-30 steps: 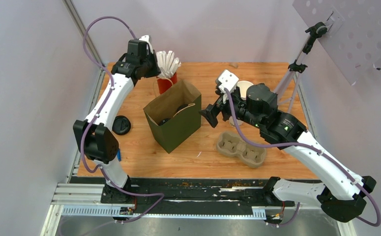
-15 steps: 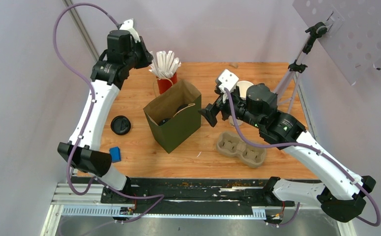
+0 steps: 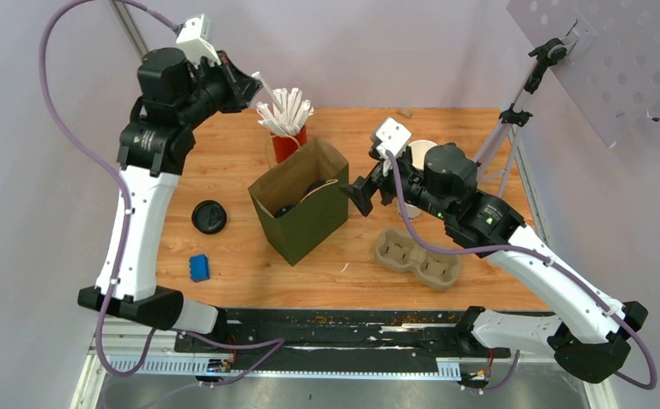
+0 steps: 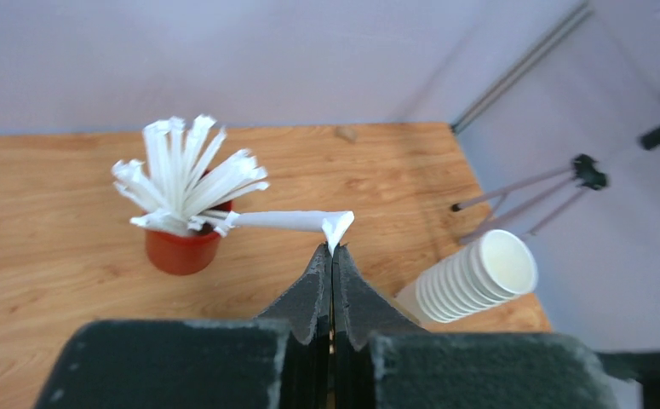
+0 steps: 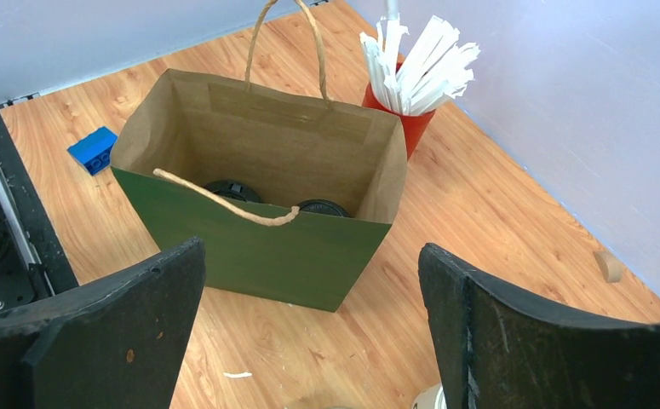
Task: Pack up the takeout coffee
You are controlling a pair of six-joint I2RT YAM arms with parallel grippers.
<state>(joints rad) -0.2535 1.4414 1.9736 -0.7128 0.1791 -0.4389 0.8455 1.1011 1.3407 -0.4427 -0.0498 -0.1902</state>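
Observation:
Two round black sip lids (image 5: 232, 189) show low inside the open green and brown paper bag (image 5: 266, 247); the cups under them are hidden by its walls. The bag stands mid-table in the top view (image 3: 309, 230). My left gripper (image 4: 334, 247) is shut on the end of a white wrapped straw (image 4: 279, 221). It holds the straw high at the back left (image 3: 248, 85), beside the red cup of straws (image 3: 287, 145). My right gripper (image 5: 309, 341) is open and empty, just right of the bag (image 3: 364, 198).
A loose black lid (image 3: 209, 216) and a blue block (image 3: 198, 267) lie left of the bag. A cardboard cup carrier (image 3: 418, 258) lies front right. A stack of lidless white cups (image 4: 471, 277) lies at the back right, near a tripod (image 3: 513, 119).
My left arm has risen and swung back to the left, drawing one wrapped straw out of the red cup. My right arm has barely moved.

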